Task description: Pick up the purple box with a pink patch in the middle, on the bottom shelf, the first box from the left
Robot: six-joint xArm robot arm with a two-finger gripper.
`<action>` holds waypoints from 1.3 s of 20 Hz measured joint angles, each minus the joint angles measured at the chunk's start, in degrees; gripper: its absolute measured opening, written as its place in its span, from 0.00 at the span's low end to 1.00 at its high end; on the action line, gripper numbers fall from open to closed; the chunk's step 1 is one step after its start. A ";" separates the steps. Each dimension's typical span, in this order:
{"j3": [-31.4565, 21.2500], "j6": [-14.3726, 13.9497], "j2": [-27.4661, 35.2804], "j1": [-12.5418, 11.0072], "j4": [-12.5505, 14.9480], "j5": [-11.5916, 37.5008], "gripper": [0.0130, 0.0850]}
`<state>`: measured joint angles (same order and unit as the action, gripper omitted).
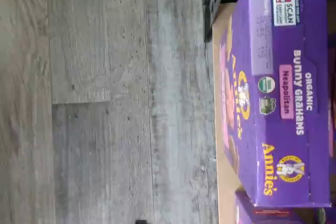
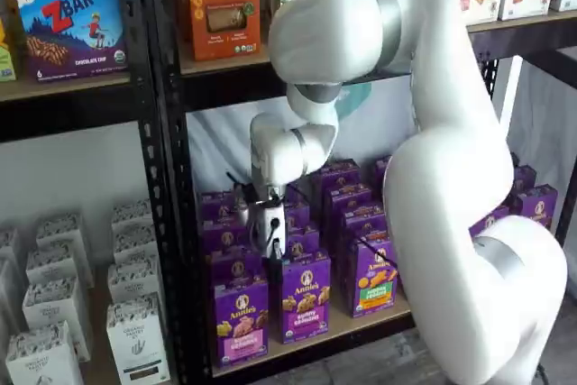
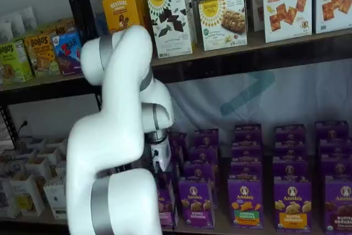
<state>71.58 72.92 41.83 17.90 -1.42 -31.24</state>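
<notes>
The purple box (image 2: 241, 317) stands upright at the left end of the front row on the bottom shelf (image 2: 347, 325); a pink band crosses its front. My gripper (image 2: 272, 245) hangs just above and slightly in front of it, pointing down with nothing between the fingers, and stands open. In the wrist view the purple box (image 1: 278, 93) shows its top, printed "Bunny Grahams Neapolitan", with the pink of its front beside it. In a shelf view the gripper (image 3: 160, 163) is partly hidden by my own white arm, which also covers most of the purple box (image 3: 166, 210).
Rows of similar purple cartons (image 2: 305, 299) fill the shelf beside and behind the target, one with a green band (image 2: 374, 281). White cartons (image 2: 135, 335) sit in the rack to the left, past a black upright post (image 2: 176, 268). Grey plank floor (image 1: 105, 98) lies below the shelf edge.
</notes>
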 joint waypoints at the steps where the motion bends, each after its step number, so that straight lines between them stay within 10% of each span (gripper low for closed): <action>1: 0.06 0.92 0.04 -0.03 -0.98 -0.04 1.00; 3: 0.92 5.66 0.63 -0.55 -5.92 -0.25 1.00; 7: 2.74 7.40 1.95 -1.11 -7.31 -0.47 1.00; 26: 13.13 4.35 11.24 1.52 -6.93 -2.97 1.00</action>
<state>84.72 77.27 53.07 19.42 -8.34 -34.21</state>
